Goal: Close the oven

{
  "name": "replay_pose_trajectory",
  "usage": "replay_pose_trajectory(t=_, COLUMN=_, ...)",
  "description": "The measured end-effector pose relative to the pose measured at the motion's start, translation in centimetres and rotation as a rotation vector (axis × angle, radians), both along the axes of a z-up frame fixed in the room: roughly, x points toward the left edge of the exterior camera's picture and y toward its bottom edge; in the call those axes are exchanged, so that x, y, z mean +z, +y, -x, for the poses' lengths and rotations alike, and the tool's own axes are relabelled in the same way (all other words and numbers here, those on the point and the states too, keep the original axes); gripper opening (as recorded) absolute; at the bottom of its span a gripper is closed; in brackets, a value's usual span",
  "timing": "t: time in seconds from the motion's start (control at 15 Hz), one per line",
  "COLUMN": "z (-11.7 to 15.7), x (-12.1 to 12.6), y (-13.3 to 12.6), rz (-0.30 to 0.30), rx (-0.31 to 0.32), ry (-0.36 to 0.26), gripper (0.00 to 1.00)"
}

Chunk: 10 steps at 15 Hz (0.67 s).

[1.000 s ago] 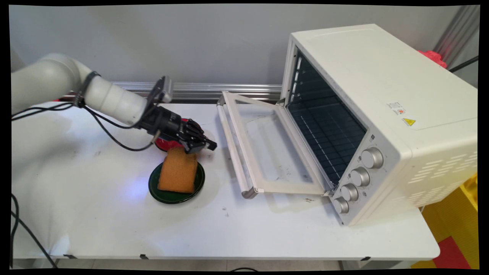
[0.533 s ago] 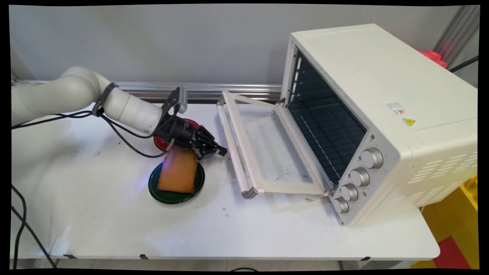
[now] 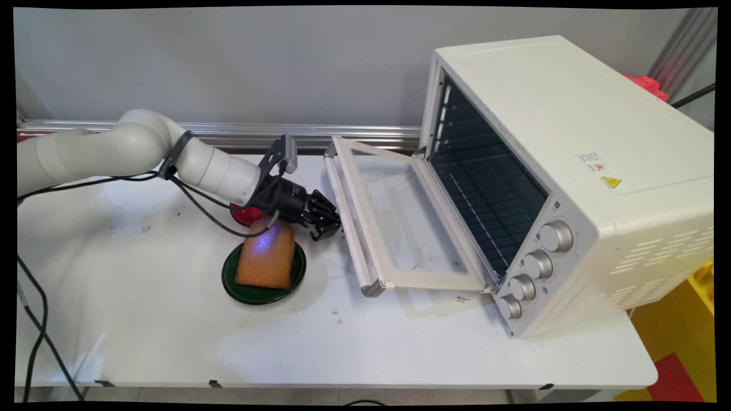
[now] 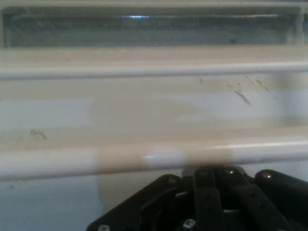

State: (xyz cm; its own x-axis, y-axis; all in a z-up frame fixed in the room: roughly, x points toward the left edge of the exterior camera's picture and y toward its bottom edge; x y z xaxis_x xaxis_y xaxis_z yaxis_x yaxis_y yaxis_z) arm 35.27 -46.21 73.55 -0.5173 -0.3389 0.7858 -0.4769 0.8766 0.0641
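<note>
My black gripper (image 3: 328,227) is low over the table, shut and holding nothing, with its tips just left of the handle bar (image 3: 355,251) of the open oven door (image 3: 400,228). In the hand view the gripper (image 4: 214,185) faces that cream handle bar (image 4: 144,161) at close range, and the door frame (image 4: 144,62) lies beyond it. Behind and below the gripper, an orange-brown slice of toast (image 3: 266,260) lies on a dark green plate (image 3: 231,285). A red plate (image 3: 243,216) shows partly under the wrist.
The cream toaster oven (image 3: 571,142) stands at the right with its door folded down onto the table and its dark cavity (image 3: 485,188) exposed. Black cables (image 3: 200,205) hang from the arm. The table's front edge (image 3: 342,385) runs along the bottom.
The gripper has moved right, away from the top edge of the toast and up to the oven door's handle. Toast and plates stay put.
</note>
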Motion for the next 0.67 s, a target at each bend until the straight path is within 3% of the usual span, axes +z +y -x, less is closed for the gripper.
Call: replay_pose_trajectory(t=0.67, z=2.5, x=2.6, y=-2.0, rz=0.025, rx=-0.011, ry=0.088, gripper=0.0)
